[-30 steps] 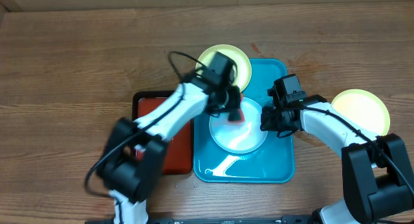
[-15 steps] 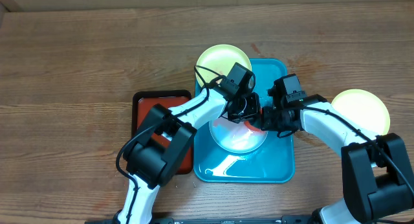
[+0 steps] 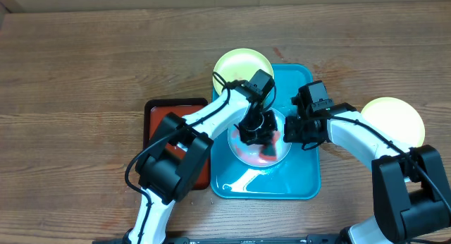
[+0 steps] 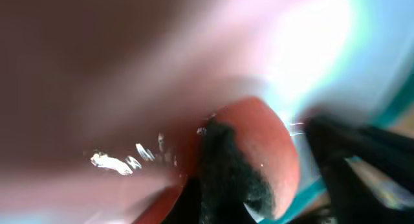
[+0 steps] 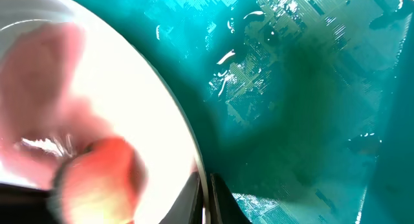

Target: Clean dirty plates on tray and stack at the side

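A white plate (image 3: 243, 152) lies in the blue tray (image 3: 303, 179). My left gripper (image 3: 258, 133) is shut on a red sponge (image 3: 268, 149) and presses it on the plate's face; the left wrist view shows the sponge (image 4: 262, 136) against the plate (image 4: 129, 68). My right gripper (image 3: 290, 131) pinches the plate's right rim; in the right wrist view its fingers (image 5: 206, 199) sit on either side of the rim (image 5: 165, 104) above the wet tray base (image 5: 291, 88). One yellow-green plate (image 3: 239, 63) lies at the tray's far left corner. Another (image 3: 394, 119) lies on the bare table at the right.
A smaller red tray with a black rim (image 3: 165, 120) sits against the blue tray's left side, partly under my left arm. Wood-grain tabletop (image 3: 84, 68) stretches to the left and back.
My left gripper has swept the sponge from the plate's top down across its middle. My right gripper has stayed on the plate's rim.
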Robot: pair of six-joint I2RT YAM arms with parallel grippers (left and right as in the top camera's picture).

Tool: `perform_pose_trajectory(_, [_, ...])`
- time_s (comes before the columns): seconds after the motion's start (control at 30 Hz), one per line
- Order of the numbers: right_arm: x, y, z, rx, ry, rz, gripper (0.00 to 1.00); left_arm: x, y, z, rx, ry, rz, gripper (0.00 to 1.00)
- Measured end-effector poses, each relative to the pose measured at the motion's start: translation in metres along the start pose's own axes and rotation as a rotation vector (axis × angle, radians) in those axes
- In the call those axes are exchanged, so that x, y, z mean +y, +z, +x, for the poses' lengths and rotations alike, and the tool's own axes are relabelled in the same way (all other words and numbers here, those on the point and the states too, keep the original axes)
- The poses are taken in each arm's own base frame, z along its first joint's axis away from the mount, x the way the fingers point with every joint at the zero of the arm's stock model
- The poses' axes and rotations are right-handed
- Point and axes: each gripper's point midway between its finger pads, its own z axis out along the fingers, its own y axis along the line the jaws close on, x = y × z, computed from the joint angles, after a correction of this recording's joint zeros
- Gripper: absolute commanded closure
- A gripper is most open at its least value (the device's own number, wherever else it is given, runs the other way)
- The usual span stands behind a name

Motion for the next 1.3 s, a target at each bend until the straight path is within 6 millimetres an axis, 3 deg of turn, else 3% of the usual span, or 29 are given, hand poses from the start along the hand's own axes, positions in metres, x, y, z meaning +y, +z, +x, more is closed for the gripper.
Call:
perform_pose_trajectory(0.17, [0.001, 0.0, 0.0, 0.002, 0.0, -0.007, 0.96, 0.037, -0.02, -0.008, -0.08, -0.05, -0.235, 0.96])
perform_pose_trajectory(0.33, [0.001, 0.0, 0.0, 0.002, 0.0, -0.007, 0.96, 0.077, -0.049, -0.037, -0.255, -0.036, -0.479, 0.96])
perform_pose_trajectory(0.47, [0.005, 0.001, -0.001, 0.0, -0.005, -0.021, 0.96, 0.082, -0.056, -0.052, -0.318, 0.037, -0.534, 0.96])
perform_pose_trajectory(0.63, [0.005, 0.001, -0.001, 0.001, -0.005, -0.024, 0.96, 0.06, -0.049, -0.066, -0.333, 0.145, -0.44, 0.96])
perform_pose_trajectory(0.77, [0.005, 0.002, -0.001, 0.002, -0.004, -0.024, 0.96, 0.025, -0.036, -0.072, -0.313, 0.204, -0.258, 0.96])
perform_pose_trajectory(0.9, [0.004, 0.001, 0.0, 0.003, -0.002, -0.019, 0.96, -0.004, -0.022, -0.069, -0.255, 0.241, -0.104, 0.96])
perform_pose_trajectory(1.07, [0.004, 0.001, 0.0, 0.003, 0.002, -0.018, 0.96, -0.047, 0.003, -0.048, -0.091, 0.301, 0.145, 0.96])
perform_pose_trajectory(1.3, [0.003, 0.001, 0.002, 0.012, 0.011, -0.014, 0.96, -0.052, 0.013, -0.025, 0.036, 0.309, 0.209, 0.96])
